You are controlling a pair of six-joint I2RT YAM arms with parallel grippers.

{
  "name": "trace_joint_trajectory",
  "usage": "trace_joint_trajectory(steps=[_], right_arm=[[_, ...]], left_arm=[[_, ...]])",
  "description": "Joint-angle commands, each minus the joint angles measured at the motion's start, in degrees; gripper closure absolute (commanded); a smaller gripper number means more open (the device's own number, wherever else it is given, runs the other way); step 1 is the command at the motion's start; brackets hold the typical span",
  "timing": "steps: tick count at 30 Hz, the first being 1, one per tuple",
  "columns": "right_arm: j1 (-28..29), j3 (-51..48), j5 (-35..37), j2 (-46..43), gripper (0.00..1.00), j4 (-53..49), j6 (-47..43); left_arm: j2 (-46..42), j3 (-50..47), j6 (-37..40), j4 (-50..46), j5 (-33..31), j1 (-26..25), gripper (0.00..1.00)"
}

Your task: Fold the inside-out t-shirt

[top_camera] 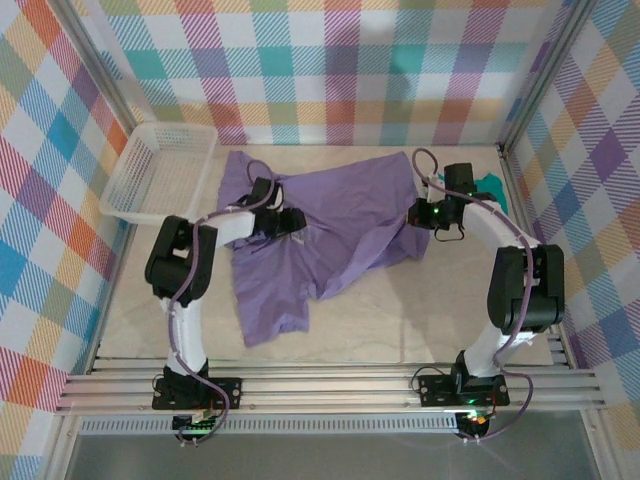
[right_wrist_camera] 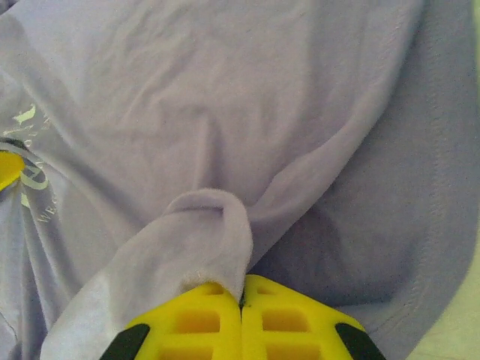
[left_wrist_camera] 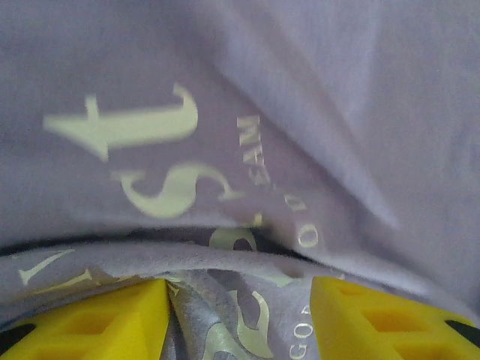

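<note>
While the lavender-purple cotton t-shirt (top_camera: 340, 225) lies rumpled across the pale table (top_camera: 400, 320), the right gripper (right_wrist_camera: 241, 291) pinches a fold, fingers together; the left gripper (left_wrist_camera: 238, 304) stands spread, cloth bunched between its fingers.

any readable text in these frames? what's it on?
"GOD": small pale print on the shirt, at the bottom of the left wrist view. It may be part of a longer word.
"t", "S": large pale letters on the same shirt. These are fragments and give no whole word.
Small sideways line beside them, perhaps "EAM": too blurred to be sure.
Pale lettering at the left edge of the right wrist view, on the shirt: too small to read.
</note>
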Motion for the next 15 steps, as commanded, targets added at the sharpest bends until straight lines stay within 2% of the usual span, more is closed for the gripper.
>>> trace_joint_trajectory(steps=[1, 4, 9, 15], right_arm=[[-0.9, 4.6, 1.2, 3.0, 1.0, -0.8, 0.8], [-0.9, 5.7, 1.4, 3.1, 1.0, -1.9, 0.5], [-0.5, 0.5, -0.2, -1.7, 1.0, -0.7, 1.4], [1.6, -5.8, -1.3, -7.2, 1.0, -0.5, 1.6]], left_arm=[[4.5, 7.6, 2.1, -7.3, -0.3, 0.8, 0.47], [-0.3, 5.7, 2.4, -6.5, 0.5, 0.7, 0.46], [-21.3, -17.4, -0.1, -3.4, -4.0, 0.6, 0.44], [-40.5, -36.0, -2.9, -21.5, -13.8, 0.0, 0.44]])
